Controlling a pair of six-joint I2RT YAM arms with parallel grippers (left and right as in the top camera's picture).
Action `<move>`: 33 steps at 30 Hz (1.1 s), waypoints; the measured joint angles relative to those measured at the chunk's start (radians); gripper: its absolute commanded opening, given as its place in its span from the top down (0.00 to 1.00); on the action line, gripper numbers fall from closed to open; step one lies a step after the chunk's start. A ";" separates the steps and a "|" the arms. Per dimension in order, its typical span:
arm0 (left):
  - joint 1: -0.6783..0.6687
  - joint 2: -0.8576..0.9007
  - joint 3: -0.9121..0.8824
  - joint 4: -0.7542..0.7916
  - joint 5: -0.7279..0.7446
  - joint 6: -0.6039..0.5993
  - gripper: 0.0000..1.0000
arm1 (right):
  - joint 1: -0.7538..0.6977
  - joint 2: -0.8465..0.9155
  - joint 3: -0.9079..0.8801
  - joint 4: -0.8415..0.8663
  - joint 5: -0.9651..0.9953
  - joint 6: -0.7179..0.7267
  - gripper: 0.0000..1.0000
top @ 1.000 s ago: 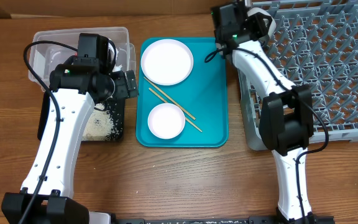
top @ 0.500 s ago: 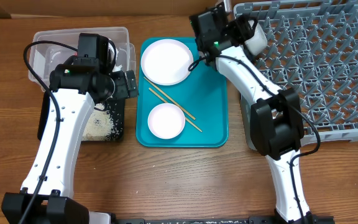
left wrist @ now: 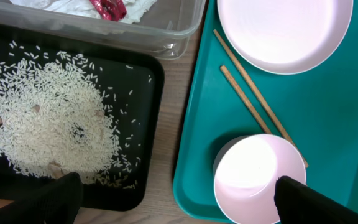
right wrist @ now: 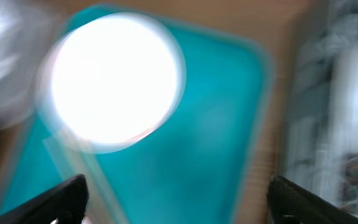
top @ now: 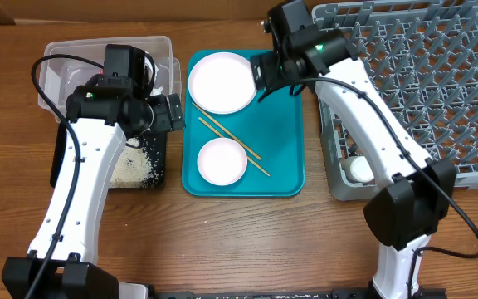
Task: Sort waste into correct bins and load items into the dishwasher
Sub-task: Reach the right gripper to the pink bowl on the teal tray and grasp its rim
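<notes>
On the teal tray (top: 280,149) lie a large white plate (top: 222,81), a small white bowl (top: 221,161) and two wooden chopsticks (top: 231,137). My right gripper (top: 264,79) is open and empty, high above the tray beside the plate's right edge; its wrist view is blurred and shows the plate (right wrist: 114,81). My left gripper (top: 168,112) is open and empty over the gap between the black tray (left wrist: 148,124) and the teal tray. Rice (left wrist: 48,124) lies on the black tray. The napkin and red wrapper (left wrist: 107,7) lie in the clear tub (top: 106,50). The bowl (left wrist: 260,171) is by my left gripper's right finger.
The grey dish rack (top: 413,91) stands at the right, and a small white cup (top: 358,169) sits in its near-left corner. Bare wooden table runs along the front. The right arm's links reach over the rack's left side.
My right arm has swung left from the rack's far corner to the teal tray beside the plate. The cup in the rack has come into view. The left arm has not moved.
</notes>
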 measured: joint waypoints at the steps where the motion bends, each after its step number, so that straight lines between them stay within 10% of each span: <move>1: 0.000 0.000 0.000 0.000 0.000 0.000 0.00 | 0.001 -0.002 -0.001 -0.024 -0.051 0.012 0.26; 17: 0.000 0.000 0.000 0.000 0.000 0.000 0.00 | 0.129 0.023 -0.455 0.110 -0.274 0.164 0.56; 33: 0.000 0.000 0.000 0.000 0.000 0.000 0.00 | 0.144 0.023 -0.468 0.069 -0.152 0.179 0.91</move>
